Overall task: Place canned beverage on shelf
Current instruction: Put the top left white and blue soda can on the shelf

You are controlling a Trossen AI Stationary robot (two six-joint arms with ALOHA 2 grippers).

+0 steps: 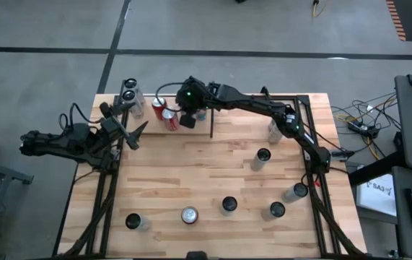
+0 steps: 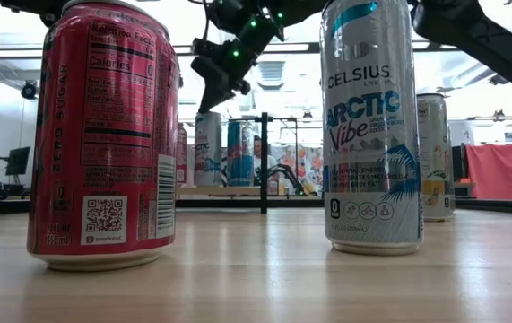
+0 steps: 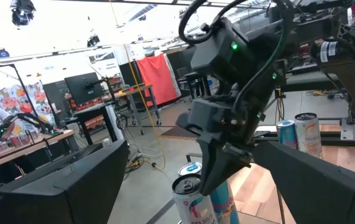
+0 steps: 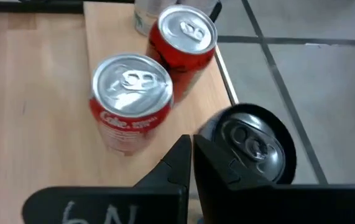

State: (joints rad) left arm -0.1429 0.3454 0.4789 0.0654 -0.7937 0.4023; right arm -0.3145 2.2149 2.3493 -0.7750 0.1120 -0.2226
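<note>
Red can (image 2: 103,135) stands nearest the low camera, on the table; right gripper (image 4: 191,163) clenched empty above shelf (image 4: 102,37), beside two red cans (image 4: 132,102); left gripper (image 1: 130,128) spread, waiting at the table's left edge; likely between placements; next: fetch another can.

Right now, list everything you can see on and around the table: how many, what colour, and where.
Table: one, pale wood, centre.
Shelf: one, pale plywood with black rods, table's far left corner.
Red cans: two, standing on the shelf.
Black-topped cans: two, shelf's far left corner.
Black-topped can: one, beside the right fingers.
Loose cans: about seven, mixed colours, near and right parts of the table.
Left gripper: fingers open, table's left edge.
Right gripper: fingers shut, over the shelf.
</note>
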